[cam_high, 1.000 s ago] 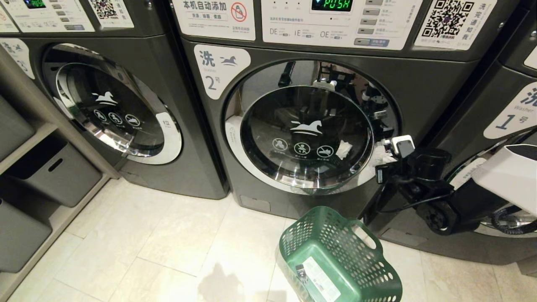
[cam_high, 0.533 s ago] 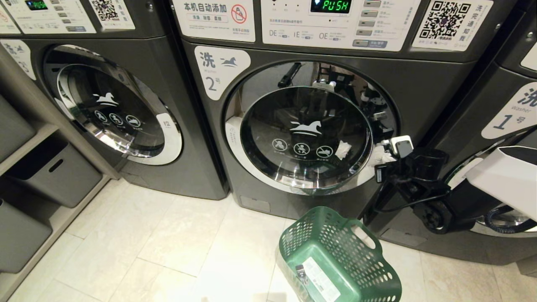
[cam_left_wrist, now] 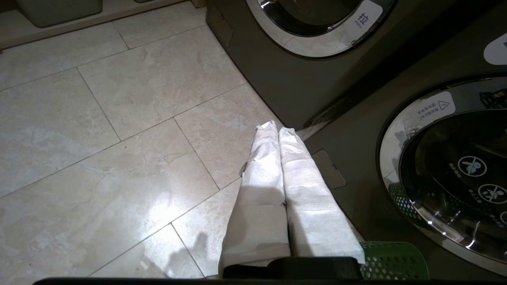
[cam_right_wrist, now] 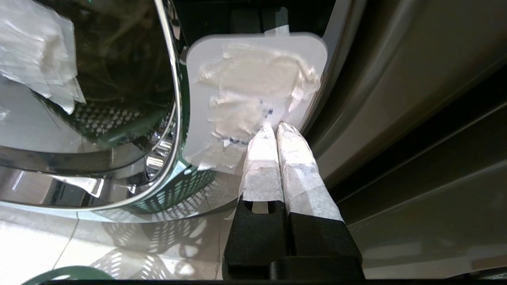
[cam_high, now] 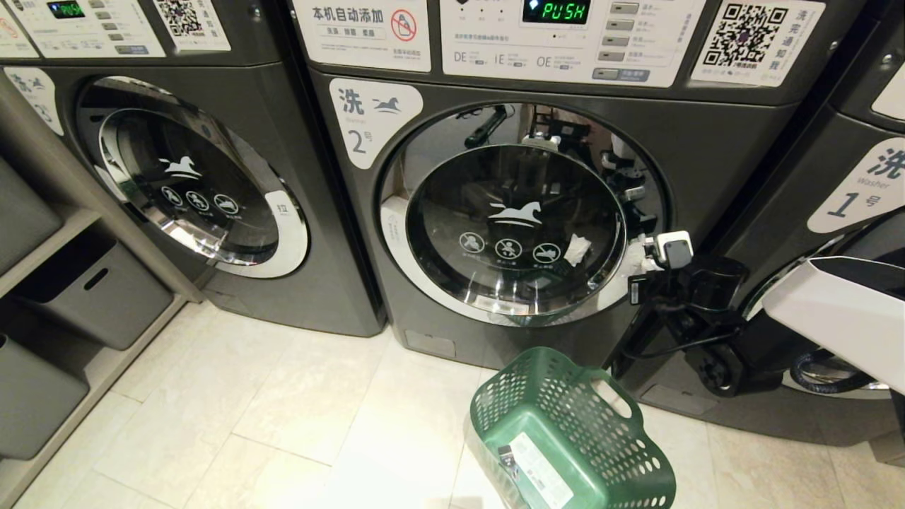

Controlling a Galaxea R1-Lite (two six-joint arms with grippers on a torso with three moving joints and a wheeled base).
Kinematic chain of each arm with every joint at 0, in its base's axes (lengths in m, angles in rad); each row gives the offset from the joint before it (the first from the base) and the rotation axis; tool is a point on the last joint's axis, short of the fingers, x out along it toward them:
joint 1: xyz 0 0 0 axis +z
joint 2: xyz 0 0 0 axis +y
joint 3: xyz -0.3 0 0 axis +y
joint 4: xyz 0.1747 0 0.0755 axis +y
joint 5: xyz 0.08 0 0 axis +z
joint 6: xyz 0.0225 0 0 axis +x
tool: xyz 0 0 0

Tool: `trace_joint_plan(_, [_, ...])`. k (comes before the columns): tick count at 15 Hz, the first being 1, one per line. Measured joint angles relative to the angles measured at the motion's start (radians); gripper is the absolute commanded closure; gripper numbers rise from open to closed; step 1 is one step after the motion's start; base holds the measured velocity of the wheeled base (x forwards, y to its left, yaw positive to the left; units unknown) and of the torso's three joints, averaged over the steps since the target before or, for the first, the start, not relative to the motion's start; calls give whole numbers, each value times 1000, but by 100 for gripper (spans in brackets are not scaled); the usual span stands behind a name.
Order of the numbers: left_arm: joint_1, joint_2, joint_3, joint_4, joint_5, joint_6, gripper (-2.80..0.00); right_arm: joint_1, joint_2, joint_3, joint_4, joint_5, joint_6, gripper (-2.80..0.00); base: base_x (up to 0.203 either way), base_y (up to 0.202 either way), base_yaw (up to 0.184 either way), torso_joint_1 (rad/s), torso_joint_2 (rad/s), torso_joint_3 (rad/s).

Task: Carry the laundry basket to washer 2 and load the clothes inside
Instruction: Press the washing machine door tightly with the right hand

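Washer 2 (cam_high: 523,212) stands straight ahead of you, its round glass door pushed to, with the "2" label (cam_high: 372,116) at the upper left of the door. Your right hand (cam_high: 647,265) is at the door's right edge, both wrapped fingers (cam_right_wrist: 263,158) pressed together with nothing between them, their tips touching the taped white pull tab (cam_right_wrist: 253,99) on the door rim. Your left hand (cam_left_wrist: 277,130) is low over the floor tiles (cam_high: 283,410) in front of the machines, its two wrapped fingers (cam_left_wrist: 261,166) likewise together and empty; it does not show in the head view. Your green laundry basket (cam_high: 573,438) sits tipped on the floor just in front of washer 2, toward its right side, white sticker (cam_high: 541,470) on its base facing you. You can see inside it from here.
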Motion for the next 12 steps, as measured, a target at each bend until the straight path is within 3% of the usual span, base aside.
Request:
trace_joint_plan(6, [0,-48,17,1,0,27,0,-5,7,50,8,3,-24,0,0,0,0,0,0,0])
trace_joint_plan(12, [-2,-83,57,-10,-33,61,0,-1,-279,524,20,147,-35,0,0,0,0,0,0,0])
